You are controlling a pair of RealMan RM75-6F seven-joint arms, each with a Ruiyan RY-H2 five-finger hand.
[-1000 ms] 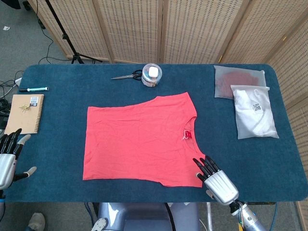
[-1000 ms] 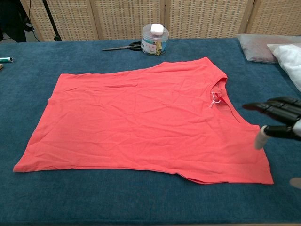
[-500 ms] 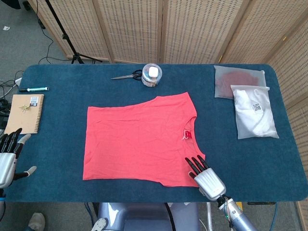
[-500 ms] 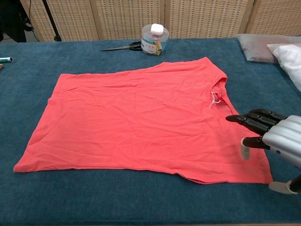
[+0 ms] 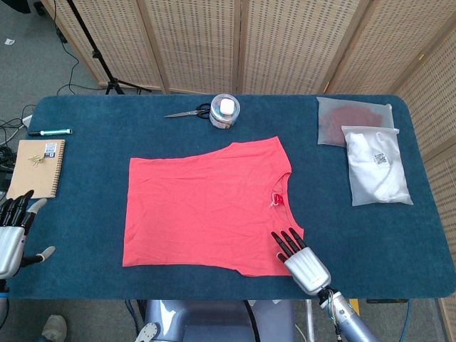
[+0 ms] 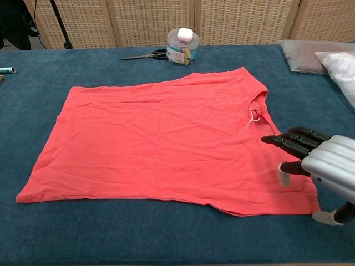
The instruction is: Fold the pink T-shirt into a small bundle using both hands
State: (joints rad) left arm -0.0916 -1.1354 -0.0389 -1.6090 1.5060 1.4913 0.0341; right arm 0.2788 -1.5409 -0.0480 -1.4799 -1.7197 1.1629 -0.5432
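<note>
The pink T-shirt (image 5: pixel 206 206) lies spread flat on the blue table, its neck opening (image 6: pixel 260 113) facing the right side. My right hand (image 5: pixel 299 258) rests open on the shirt's near right corner (image 6: pixel 299 202), fingers stretched out towards the cloth and holding nothing; in the chest view this right hand (image 6: pixel 321 166) shows at the right edge. My left hand (image 5: pixel 13 231) hangs open off the table's near left edge, far from the shirt, and appears only in the head view.
Scissors (image 5: pixel 187 112) and a clear round jar (image 5: pixel 225 110) sit at the back centre. Two plastic bags (image 5: pixel 374 164) lie at the right. A notebook (image 5: pixel 37 167) and a pen (image 5: pixel 50 132) lie at the left. Folding screens stand behind the table.
My right hand has moved down onto the shirt's near right corner. The left hand has stayed put.
</note>
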